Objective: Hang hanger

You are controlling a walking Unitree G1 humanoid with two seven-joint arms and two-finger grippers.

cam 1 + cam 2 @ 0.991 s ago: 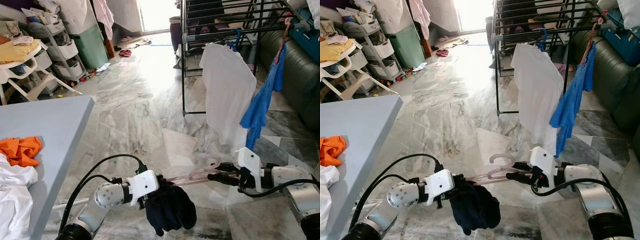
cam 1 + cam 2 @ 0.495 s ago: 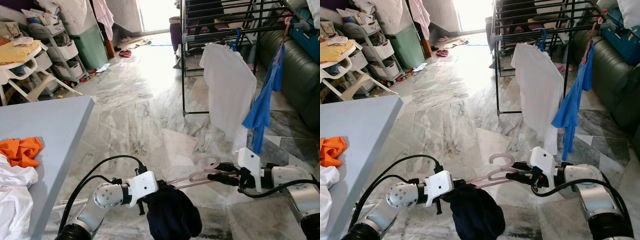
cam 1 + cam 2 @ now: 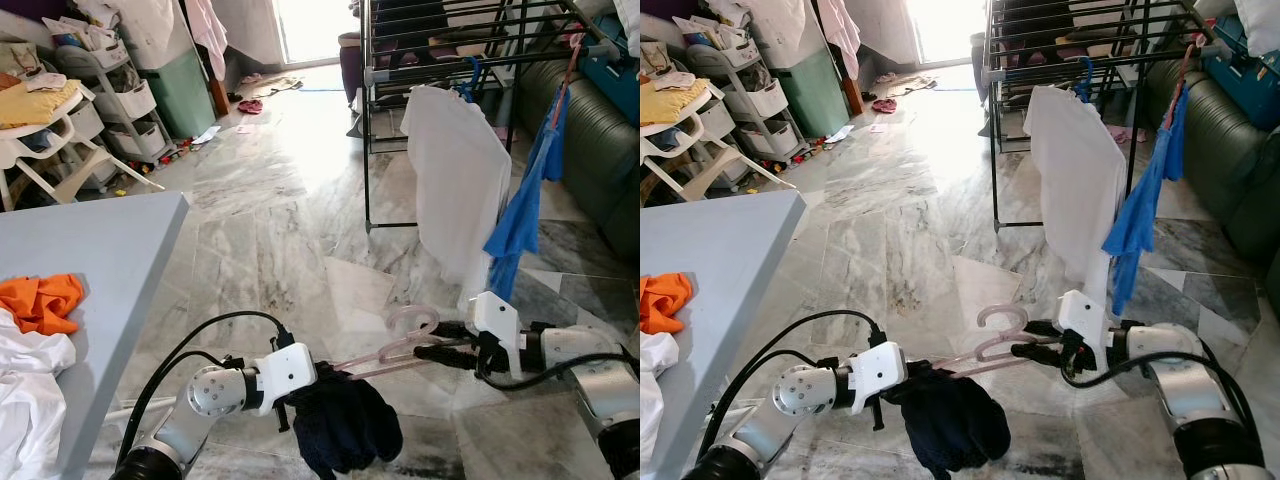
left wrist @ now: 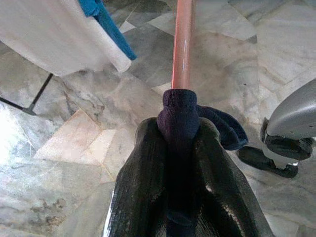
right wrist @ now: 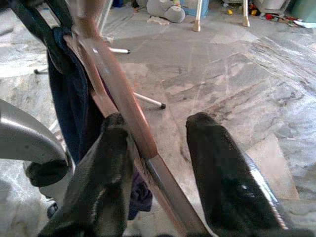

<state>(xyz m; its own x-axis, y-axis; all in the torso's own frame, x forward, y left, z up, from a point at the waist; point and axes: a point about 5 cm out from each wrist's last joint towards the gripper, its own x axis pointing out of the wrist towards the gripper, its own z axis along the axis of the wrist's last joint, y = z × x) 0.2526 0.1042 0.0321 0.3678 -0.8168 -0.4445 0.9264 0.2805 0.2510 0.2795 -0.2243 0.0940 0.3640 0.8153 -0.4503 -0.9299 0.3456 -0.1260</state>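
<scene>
No legible text or labels anywhere.

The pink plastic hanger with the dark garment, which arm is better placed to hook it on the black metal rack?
Right. The right claw is at the pink plastic hanger's hook end, on the black metal rack's side; the left claw pinches the dark garment at the far end.

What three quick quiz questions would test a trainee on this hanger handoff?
1. True or false: the left gripper is shut on the dark garment draped over the pink hanger.
2. Which item hangs on the drying rack beside the white shirt? A) orange cloth B) blue garment C) green towel
3. Fill in: the right gripper has the hanger's bar against one finger, its fingers standing ____.

Key: 1 true; 2 B, the blue garment; 3 open.
</scene>
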